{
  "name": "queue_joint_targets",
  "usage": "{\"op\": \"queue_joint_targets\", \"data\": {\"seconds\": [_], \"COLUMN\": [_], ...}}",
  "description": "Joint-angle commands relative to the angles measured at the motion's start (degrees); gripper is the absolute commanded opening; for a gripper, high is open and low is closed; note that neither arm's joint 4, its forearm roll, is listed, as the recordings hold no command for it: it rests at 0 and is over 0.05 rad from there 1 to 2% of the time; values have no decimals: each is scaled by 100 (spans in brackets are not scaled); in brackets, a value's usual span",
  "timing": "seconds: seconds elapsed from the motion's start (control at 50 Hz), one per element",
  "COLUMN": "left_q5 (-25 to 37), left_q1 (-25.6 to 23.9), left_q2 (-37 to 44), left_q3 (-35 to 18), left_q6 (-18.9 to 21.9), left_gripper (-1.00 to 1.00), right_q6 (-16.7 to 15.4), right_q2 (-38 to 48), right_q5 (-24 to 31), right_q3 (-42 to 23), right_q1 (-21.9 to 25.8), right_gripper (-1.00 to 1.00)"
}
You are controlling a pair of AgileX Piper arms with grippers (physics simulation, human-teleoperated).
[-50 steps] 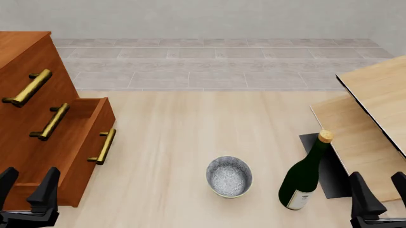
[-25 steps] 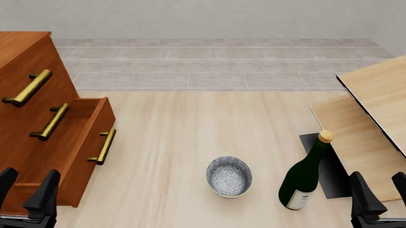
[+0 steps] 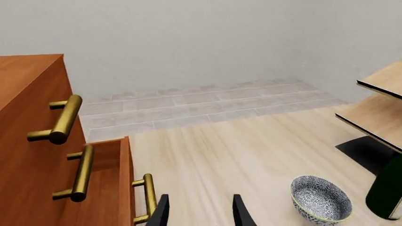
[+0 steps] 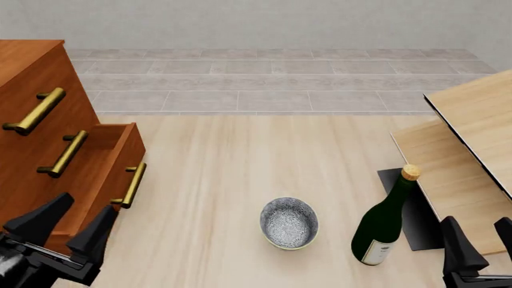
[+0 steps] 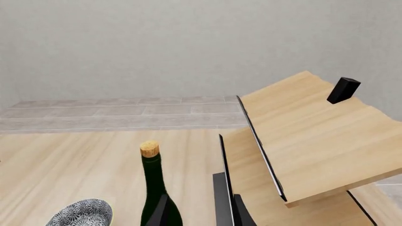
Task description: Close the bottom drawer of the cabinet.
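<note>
Front view: cabinet point(image 4: 32, 78) fills the left edge of the frame, three stacked fronts with brass bar handles. Bottom drawer point(image 4: 100, 180) is pulled out, sticking past the two fronts above it, handle facing frame centre, at lower left.

Left gripper point(image 4: 66, 225) sits at the lower left corner, just in front of the drawer's near corner, fingers spread with a clear gap, nothing between them. Can't tell if it's touching the drawer. In the left wrist view the fingertips point(image 3: 162, 212) show at the bottom edge, drawer handle point(image 3: 148, 197) just beside them.

Right gripper point(image 4: 480, 243) at lower right corner, mostly cut off by the frame; fingers apart, holding nothing.

Patterned bowl point(image 4: 289, 223) at lower centre, corked green bottle point(image 4: 384, 219) upright to its right, apart. Pale wood boards point(image 4: 472, 132) at right edge.
</note>
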Motion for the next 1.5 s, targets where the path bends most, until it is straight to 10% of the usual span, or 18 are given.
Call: {"op": "queue_joint_targets", "data": {"seconds": [0.02,0.9,1.5], "left_q5": [-513,-2937,-4956], "left_q1": [-455,-1335,-1002], "left_q2": [810,3779,6225], "left_q3": [-53,304,351], "left_q6": [-238,-1684,-2551], "left_gripper": [100,100,100], "right_q6": [25,-9,10], "right_q2": [34,12,-8], "right_q5": [-22,14,24], "right_q3": [-2,-4,-3], "right_q1": [-6,21,-34], "right_gripper": [100,100,100]}}
